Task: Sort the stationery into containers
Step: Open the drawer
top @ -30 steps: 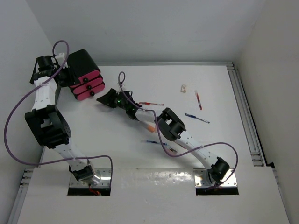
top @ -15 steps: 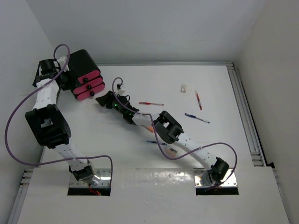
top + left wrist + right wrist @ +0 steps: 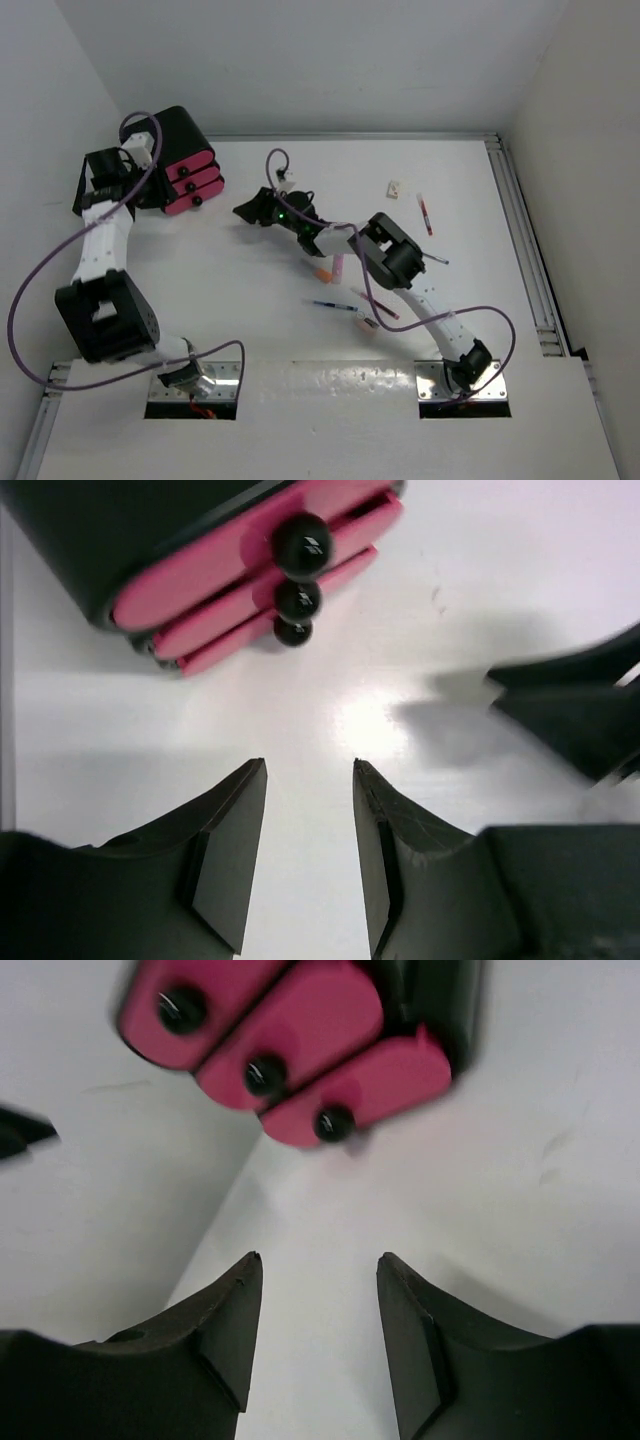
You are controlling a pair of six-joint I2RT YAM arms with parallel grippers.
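Observation:
The black cabinet [image 3: 172, 140] with three shut pink drawers [image 3: 190, 186] stands at the far left. It also shows in the left wrist view [image 3: 240, 575] and the right wrist view [image 3: 300, 1055]. My left gripper [image 3: 130, 186] [image 3: 308, 765] is open and empty by the cabinet's left side. My right gripper [image 3: 255, 210] [image 3: 320, 1257] is open and empty, right of the drawers and pointing at them. An orange-and-white marker [image 3: 322, 270], a lilac marker [image 3: 337, 265], a blue pen [image 3: 335, 306] and a red pen [image 3: 372, 303] lie mid-table.
A red pen [image 3: 425, 213], a white eraser block [image 3: 394, 188] and another blue pen [image 3: 437, 258] lie at the far right. A small block [image 3: 368, 324] lies by the right arm. Purple cables loop off both arms. A rail [image 3: 525, 250] edges the table's right side.
My right gripper drew back to the right. Its forearm swung right, uncovering the markers. My left wrist shifted a little beside the cabinet.

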